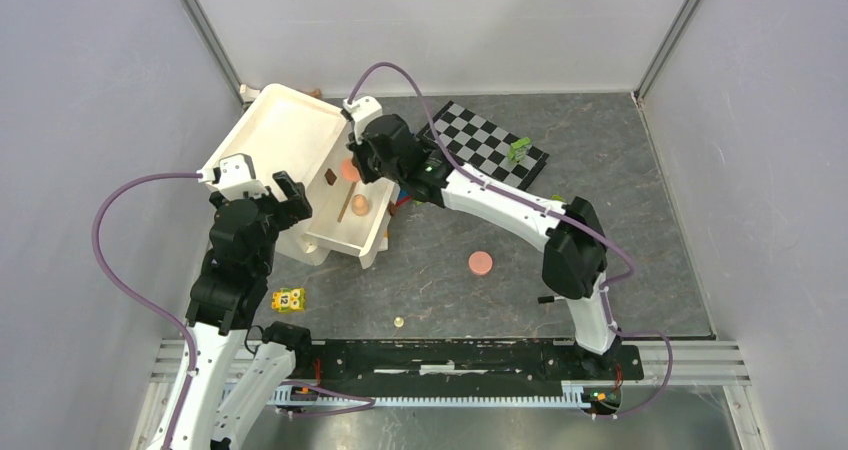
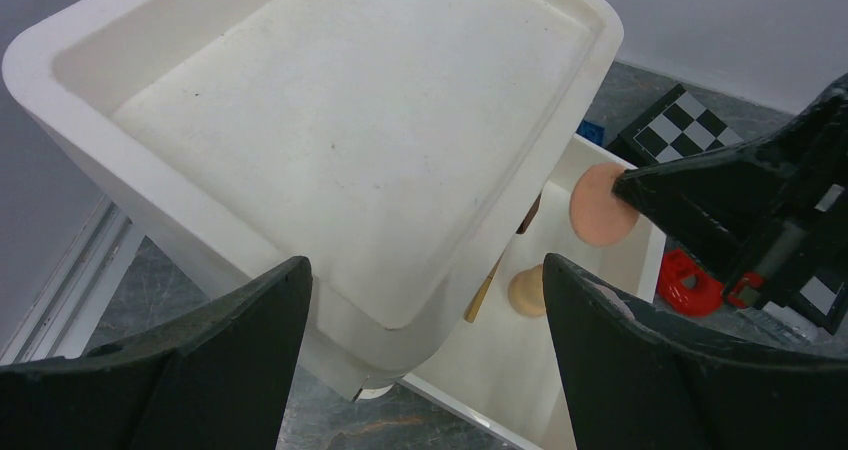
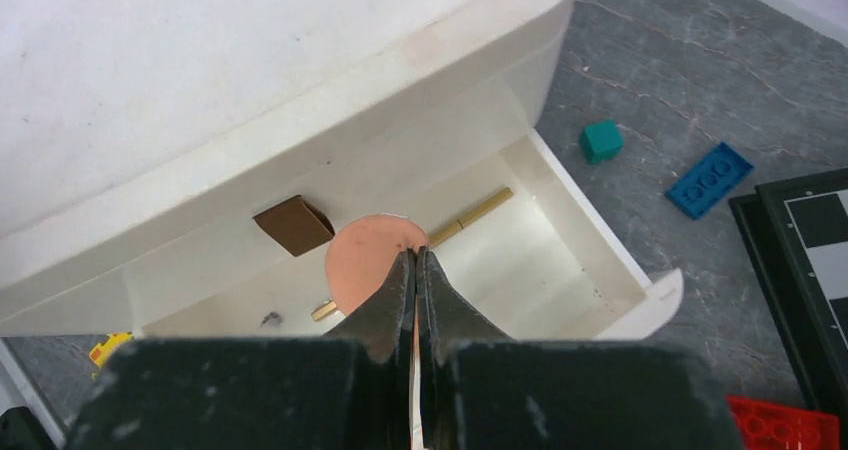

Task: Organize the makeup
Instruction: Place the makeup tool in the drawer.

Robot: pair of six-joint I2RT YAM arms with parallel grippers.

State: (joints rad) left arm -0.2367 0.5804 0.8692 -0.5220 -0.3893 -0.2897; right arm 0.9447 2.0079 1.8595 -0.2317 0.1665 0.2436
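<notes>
My right gripper is shut on the edge of a round pink disc, holding it upright over the open drawer of a white organiser box. From above, that gripper and the pink disc hang over the drawer's far end. In the drawer lie a thin gold stick, a small brown piece and a beige round piece. A second pink disc lies on the table. My left gripper is open at the box's near corner, holding nothing.
A checkerboard with a green toy lies at the back right. A blue brick, a teal cube and a red brick lie beside the drawer. A yellow toy and a small round bit sit near the front rail.
</notes>
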